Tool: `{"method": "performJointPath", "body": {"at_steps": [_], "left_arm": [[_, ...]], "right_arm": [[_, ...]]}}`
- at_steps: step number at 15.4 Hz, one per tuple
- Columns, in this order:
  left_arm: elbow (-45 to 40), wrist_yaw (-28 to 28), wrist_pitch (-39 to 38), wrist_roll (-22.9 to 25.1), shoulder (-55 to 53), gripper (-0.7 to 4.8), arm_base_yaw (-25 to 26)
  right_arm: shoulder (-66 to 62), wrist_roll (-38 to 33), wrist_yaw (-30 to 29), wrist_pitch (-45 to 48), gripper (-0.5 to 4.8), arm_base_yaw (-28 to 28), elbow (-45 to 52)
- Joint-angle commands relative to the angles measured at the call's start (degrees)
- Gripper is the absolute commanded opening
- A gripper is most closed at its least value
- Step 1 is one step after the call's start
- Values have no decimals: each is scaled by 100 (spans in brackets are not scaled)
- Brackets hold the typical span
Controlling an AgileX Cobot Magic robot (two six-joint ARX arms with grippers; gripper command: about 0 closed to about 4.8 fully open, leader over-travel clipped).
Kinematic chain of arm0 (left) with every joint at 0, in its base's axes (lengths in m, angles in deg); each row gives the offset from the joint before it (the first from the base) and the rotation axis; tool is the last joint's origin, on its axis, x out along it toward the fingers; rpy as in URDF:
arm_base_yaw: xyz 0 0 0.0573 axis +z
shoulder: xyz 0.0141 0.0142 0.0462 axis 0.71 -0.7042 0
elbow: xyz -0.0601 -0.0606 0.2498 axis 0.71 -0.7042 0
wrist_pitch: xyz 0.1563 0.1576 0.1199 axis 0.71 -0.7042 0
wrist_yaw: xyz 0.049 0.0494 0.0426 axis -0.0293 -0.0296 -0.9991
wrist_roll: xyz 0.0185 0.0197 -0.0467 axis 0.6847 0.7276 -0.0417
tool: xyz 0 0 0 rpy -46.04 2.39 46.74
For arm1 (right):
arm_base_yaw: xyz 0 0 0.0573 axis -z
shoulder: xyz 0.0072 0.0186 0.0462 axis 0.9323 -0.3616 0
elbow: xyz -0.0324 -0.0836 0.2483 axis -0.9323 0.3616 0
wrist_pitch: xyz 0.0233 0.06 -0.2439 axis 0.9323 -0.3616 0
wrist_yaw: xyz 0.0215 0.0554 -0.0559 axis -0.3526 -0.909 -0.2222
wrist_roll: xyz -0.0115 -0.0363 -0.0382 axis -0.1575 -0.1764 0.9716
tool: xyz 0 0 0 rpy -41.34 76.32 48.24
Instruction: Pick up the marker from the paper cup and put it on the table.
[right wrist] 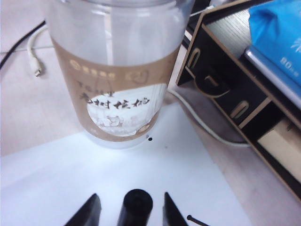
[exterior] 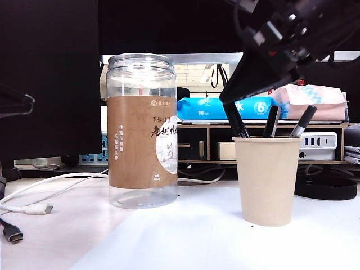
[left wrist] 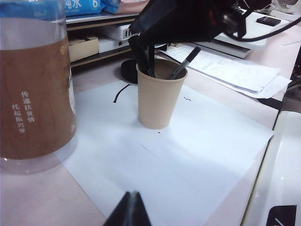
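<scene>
Grasp step in hand: right gripper (right wrist: pixel 130 212) sits over the paper cup (exterior: pixel 266 179), fingers (right wrist: pixel 89 212) part open either side of the marker (right wrist: pixel 135 207) top, not yet clamped. Marker stands in cup w/ two others. Next: close on the barrel, lift straight up, lay on counter (exterior: pixel 185 242). Left gripper (left wrist: pixel 129 212) low near counter, away from cup; closed, empty.

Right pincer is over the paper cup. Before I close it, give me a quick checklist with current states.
1. Right pincer open: ok.
2. A marker top sits between its fingers: ok.
3. It is the task's marker, not another of the three: cannot tell, no print visible.
4. Paper cup upright on the table: ok.
5. Clear jar stands apart from the cup: ok.
6. Left pincer low, away from the cup: ok; its opening: closed, empty.
</scene>
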Motion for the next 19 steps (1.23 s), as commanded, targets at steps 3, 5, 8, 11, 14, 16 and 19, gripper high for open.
{"method": "performJointPath", "body": {"at_steps": [3,5,8,11,14,16,19], "left_arm": [[-4,50,-57,20,0,-4,-7],[-4,50,-57,20,0,-4,-7],[-4,50,-57,17,-2,-4,-7],[-4,52,-57,20,-2,-4,-7],[-4,50,-57,17,0,-4,-7],[-4,50,-57,20,0,-4,-7],[-4,50,-57,17,0,-4,-7]], "right_arm": [[-98,-57,46,221,177,0,-52],[-138,-57,61,225,176,0,-79],[-227,-59,63,223,176,0,-83],[-238,-101,66,197,176,0,-83],[-238,-203,66,173,174,0,-83],[-238,-203,68,153,165,0,-83],[-240,-203,63,44,165,0,-83]]}}
